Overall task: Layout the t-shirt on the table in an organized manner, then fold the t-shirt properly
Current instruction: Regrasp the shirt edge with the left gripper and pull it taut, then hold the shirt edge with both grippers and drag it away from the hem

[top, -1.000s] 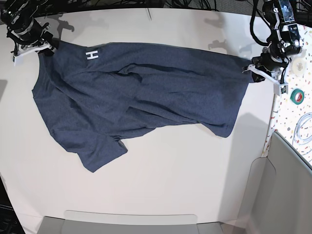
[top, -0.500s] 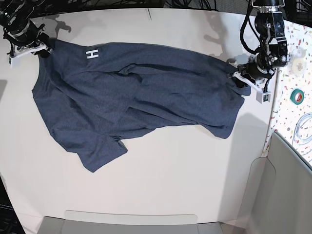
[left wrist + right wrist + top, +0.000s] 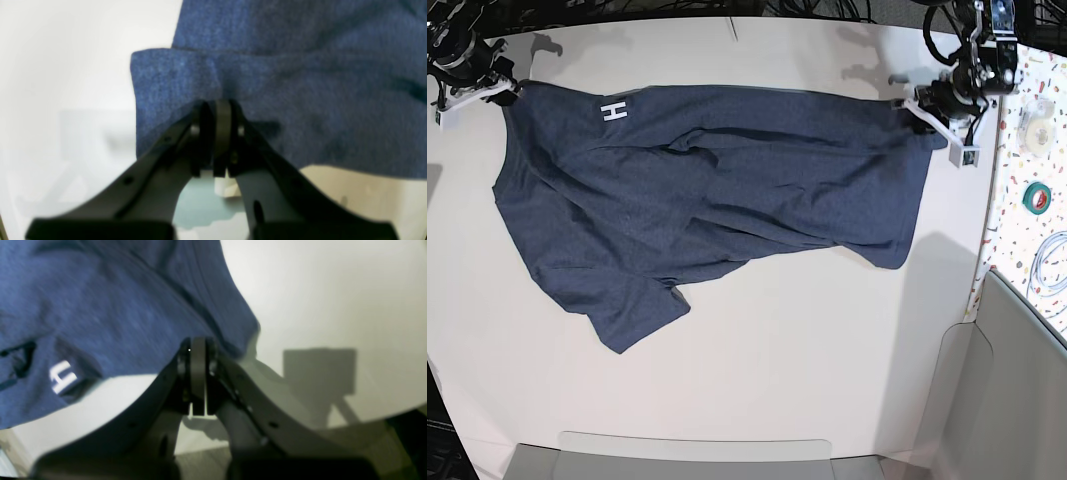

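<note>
Because the shirt has to lie flat before any fold can be made, both arms hold it by its far edge over the white worktop point(image 3: 757, 380), which fills most of the base view. On it the t-shirt point(image 3: 717, 200) spreads across the far half, rumpled, with diagonal creases through its middle, one sleeve lying toward the near left and a white letter "H" point(image 3: 613, 112) showing near the far-left corner.

The left gripper point(image 3: 924, 104), at the far right of that view, has its fingers clamped on a corner of the cloth; its wrist camera shows the tips pressed together with blue fabric pinched between them. The right gripper point(image 3: 502, 88), at the far left, is likewise closed tight on the shirt's edge just beside the letter. Holding two opposite corners this way looks meant to pull the far edge taut and straight, so the cloth can be laid out evenly.

Along the right edge runs a speckled strip point(image 3: 1037, 160) carrying a green tape roll point(image 3: 1038, 195) and a pale roll point(image 3: 1032, 118). No container holding anything is visible.
</note>
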{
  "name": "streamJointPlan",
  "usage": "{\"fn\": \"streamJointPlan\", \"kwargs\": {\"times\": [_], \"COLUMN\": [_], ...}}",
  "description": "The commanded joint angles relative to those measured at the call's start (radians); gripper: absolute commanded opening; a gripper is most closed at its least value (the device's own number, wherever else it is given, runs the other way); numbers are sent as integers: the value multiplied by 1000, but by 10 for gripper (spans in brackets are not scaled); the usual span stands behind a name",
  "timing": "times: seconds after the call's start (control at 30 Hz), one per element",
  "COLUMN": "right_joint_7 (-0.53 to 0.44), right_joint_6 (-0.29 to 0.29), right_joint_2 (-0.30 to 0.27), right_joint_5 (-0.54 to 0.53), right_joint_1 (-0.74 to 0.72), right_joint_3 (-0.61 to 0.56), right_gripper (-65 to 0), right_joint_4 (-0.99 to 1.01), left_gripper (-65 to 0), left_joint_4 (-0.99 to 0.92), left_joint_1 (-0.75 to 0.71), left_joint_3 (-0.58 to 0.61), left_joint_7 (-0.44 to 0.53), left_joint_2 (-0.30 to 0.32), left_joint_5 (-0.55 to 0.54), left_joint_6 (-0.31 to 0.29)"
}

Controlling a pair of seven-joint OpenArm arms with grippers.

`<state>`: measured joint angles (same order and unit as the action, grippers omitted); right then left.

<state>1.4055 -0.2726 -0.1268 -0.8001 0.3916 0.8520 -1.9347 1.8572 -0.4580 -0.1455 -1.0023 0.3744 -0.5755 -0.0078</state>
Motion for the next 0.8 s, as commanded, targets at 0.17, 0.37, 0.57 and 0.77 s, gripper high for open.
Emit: {"fn": "streamJointPlan", "kwargs": {"times": [0.17, 0.37, 0.57, 0.77], "right_joint_7": [-9, -9, -9, -91], "right_joint_6": [-1, -4, -3, -1], "right_joint_2": [-63, -75, -52, -49], "right_joint_5": [-11, -15, -8, 267], "right_joint_1": [56, 56, -23, -79], "right_joint_3": [5, 5, -63, -268], "right_gripper": [-650, -650, -650, -650], "right_joint_4": [-16, -36, -105, -105], "left_gripper": [-610, -610, -610, -610], "left_joint_4": [55, 60, 58, 57], "left_joint_1": [-71, -84, -80, -80], "left_joint_3": [-1, -1, -1, -1], "left_joint_7": [-28, -28, -28, -28], "left_joint_2": [8, 7, 5, 5], "left_joint_5": [1, 1, 1, 1], "left_joint_6": [-1, -1, -1, 1]}}
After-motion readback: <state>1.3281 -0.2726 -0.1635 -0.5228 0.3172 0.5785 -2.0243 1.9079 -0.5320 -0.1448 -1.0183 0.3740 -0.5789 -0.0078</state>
